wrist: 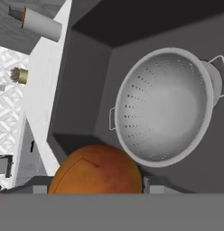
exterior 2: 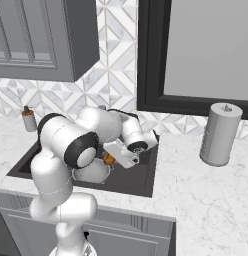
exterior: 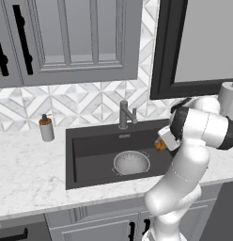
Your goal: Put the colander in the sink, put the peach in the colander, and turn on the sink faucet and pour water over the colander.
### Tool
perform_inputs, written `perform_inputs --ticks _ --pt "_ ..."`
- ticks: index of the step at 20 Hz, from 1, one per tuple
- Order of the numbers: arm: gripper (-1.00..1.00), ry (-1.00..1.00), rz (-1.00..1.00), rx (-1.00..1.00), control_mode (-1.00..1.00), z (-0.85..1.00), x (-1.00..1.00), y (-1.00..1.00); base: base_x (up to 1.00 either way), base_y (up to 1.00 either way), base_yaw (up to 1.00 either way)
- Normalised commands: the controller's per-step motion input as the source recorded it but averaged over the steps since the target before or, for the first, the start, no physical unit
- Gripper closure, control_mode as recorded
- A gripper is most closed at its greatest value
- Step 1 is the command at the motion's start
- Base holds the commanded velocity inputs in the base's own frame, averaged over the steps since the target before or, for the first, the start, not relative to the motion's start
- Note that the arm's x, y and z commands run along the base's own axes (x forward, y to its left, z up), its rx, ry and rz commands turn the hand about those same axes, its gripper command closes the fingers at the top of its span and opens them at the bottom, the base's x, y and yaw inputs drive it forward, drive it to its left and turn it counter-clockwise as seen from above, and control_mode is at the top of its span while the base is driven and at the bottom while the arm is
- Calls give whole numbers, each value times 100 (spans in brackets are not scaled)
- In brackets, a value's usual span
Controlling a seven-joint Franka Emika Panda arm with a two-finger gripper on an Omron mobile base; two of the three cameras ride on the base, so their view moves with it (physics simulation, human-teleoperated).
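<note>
While colander [wrist: 165, 106] sits in sink [exterior: 90, 146], peach [wrist: 96, 170] (apparently gripped) between hand [exterior: 161, 145] fingers.

glossy white arm [exterior: 184, 179] at lower right of frame, rounded tube segments, dark grey joint bands, boxy white hand [exterior 2: 121, 152]

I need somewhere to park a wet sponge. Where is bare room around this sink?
Bare marble lies between the soap dispenser and the sink, and between the sink and the paper towel roll. The sink's right side is crowded: colander, and the gripper holding the peach.
</note>
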Motion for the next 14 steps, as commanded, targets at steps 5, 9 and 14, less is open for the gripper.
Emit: perform_inputs --ticks 5,9,14 --pt "100 0 0 7 -100 -30 0 30 0 0 0" --pt "100 0 0 7 -100 -20 0 45 0 0 0" --pt "100 0 0 0 -100 -23 0 43 0 0 0"
